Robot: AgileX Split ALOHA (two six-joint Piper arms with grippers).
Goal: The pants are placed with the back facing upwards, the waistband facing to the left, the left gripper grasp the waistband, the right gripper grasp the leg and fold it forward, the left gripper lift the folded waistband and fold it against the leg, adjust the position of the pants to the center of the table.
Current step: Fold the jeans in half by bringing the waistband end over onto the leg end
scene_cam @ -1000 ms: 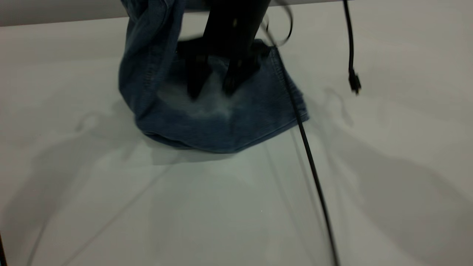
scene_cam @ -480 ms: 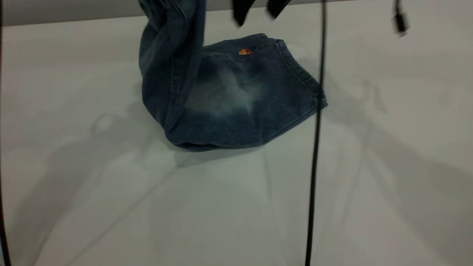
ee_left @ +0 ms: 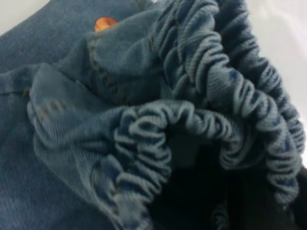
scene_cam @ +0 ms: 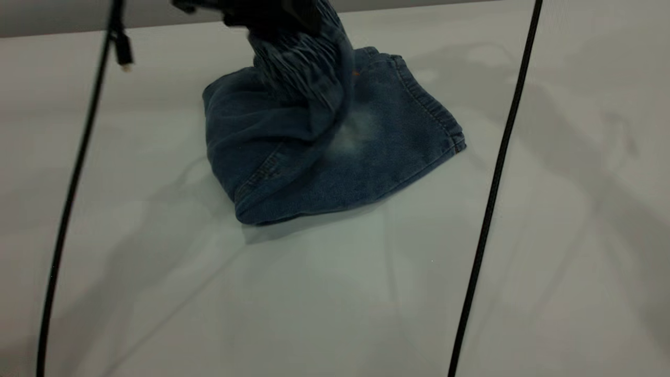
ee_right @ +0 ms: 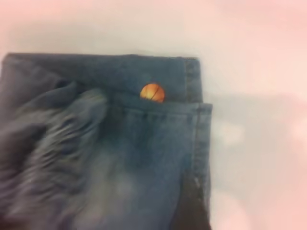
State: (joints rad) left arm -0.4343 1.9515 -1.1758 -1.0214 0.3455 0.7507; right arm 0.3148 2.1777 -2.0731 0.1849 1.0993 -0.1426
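Two black cables [scene_cam: 484, 209] are hanging nearest the camera, at about four and eight o'clock. Beyond them the pants [scene_cam: 366, 157] are lying folded on the table [scene_cam: 314, 303], just above centre toward twelve o'clock, the leg [scene_cam: 356, 137] with its pale patch facing up. The gathered waistband [ee_left: 230, 86] is being held raised over them by the left gripper [scene_cam: 261, 11] at twelve o'clock, apparently clamped on it, though its jaws are mostly hidden. The right gripper isn't showing.
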